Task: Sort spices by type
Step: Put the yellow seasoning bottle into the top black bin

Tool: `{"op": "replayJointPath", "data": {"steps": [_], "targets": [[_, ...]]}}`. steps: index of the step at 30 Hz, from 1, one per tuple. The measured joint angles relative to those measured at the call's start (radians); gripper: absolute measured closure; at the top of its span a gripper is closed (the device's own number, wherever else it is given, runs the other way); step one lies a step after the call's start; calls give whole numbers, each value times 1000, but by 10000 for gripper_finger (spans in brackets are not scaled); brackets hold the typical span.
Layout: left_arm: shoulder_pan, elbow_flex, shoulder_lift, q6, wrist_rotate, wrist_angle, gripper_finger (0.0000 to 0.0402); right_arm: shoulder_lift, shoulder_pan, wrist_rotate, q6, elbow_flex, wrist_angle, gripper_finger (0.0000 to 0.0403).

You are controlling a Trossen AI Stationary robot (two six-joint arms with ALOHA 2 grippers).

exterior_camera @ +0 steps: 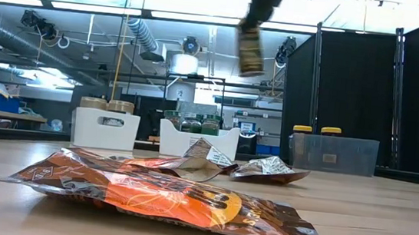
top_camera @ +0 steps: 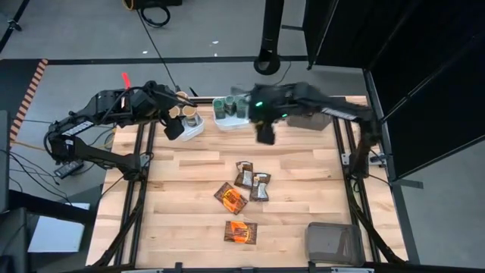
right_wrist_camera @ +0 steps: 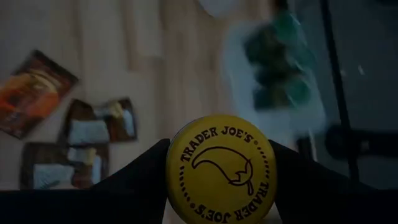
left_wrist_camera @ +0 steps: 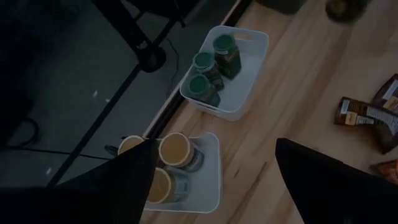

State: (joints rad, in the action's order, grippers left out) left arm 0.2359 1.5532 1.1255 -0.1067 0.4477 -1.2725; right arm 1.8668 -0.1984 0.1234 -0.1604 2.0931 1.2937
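**Yellow-lidded jar up in the air, packets still on the wood**

Yellow lid with the Trader Joe's chili logo fills the right wrist view: the right gripper point(right_wrist_camera: 221, 171) has its two dark fingers clamped on either side of that jar point(right_wrist_camera: 221, 169), so it's holding it. From table height you can see the same jar point(exterior_camera: 250, 50) hanging well above the tabletop, tilted a bit, over the back of the table near the tub of green-lidded jars point(top_camera: 229, 107).

The left gripper point(top_camera: 173, 129) sits over the other white tub point(top_camera: 191, 125) at the back left, the one with the tan-lidded jars point(left_wrist_camera: 175, 151) in it. Its fingers are spread wide with nothing between them.

Back row from the low view: white tub with tan lids, white tub point(exterior_camera: 198, 140) with green lids, then a grey bin point(exterior_camera: 335, 154) with two yellow-lidded jars point(exterior_camera: 317, 130) poking above its rim.

The foil packets are loose on the butcher-block table point(top_camera: 303, 189): three bunched in the middle point(top_camera: 248, 184) and one orange-and-brown packet point(top_camera: 241, 232) lying alone nearer the front edge. Another grey bin point(top_camera: 333, 243) sits at the front right corner; I can't tell what's in it.
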Motion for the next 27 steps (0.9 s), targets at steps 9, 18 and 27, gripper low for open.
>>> {"op": "replayJointPath", "data": {"steps": [9, 18, 27], "targets": [[0, 0, 0, 1, 0, 101, 69, -482, -246, 207, 161, -600, -127, 171], [0, 0, 0, -7, 15, 272, 69, -689, -465, 271, 242, -907, -166, 171], [0, 0, 0, -32, 29, 276, 69, -673, -605, 227, 296, -1043, -403, 171]]}}
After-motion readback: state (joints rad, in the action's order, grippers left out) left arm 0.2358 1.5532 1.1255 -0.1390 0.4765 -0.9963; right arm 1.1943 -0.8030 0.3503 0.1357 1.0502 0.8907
